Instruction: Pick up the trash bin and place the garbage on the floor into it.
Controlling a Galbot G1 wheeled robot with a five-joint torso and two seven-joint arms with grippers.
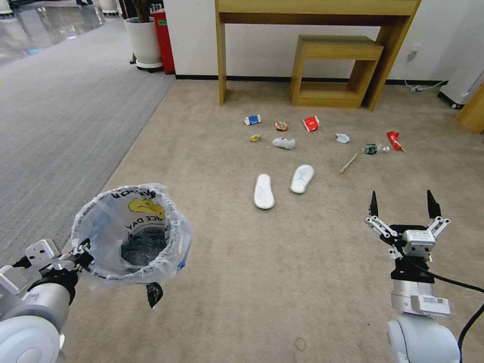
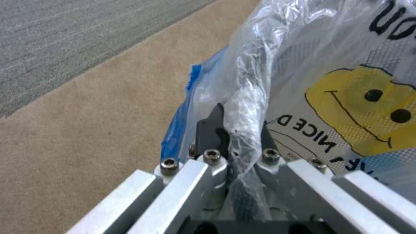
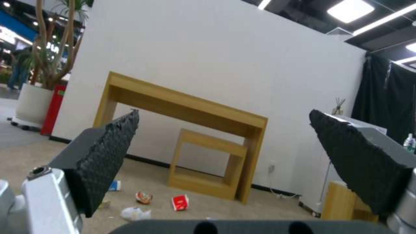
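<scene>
**Head view: bin is up, litter all waiting on the carpet**

So the left gripper [image 1: 83,252] has its fingers [image 2: 212,125] clamped on the rim of the trash bin [image 1: 132,232], pinching the crinkly bag liner along with it, and the bin hangs off the floor [image 1: 242,282] at the robot's left front. The right gripper [image 1: 403,206] hovers over bare carpet with its fingers spread wide, holding nothing.

The garbage sits well ahead, beyond two white slippers [image 1: 282,184]: the crumpled wrapper [image 1: 283,143], blue-white carton [image 1: 252,119], red paper box [image 1: 311,123], bottle [image 1: 373,148] and wooden stick [image 1: 348,163].

My take: leave the slippers and start with the litter, keep the bin level with its mouth facing up, and bring it near the right arm. That rim pinch looks thin, so go easy on swings.
</scene>
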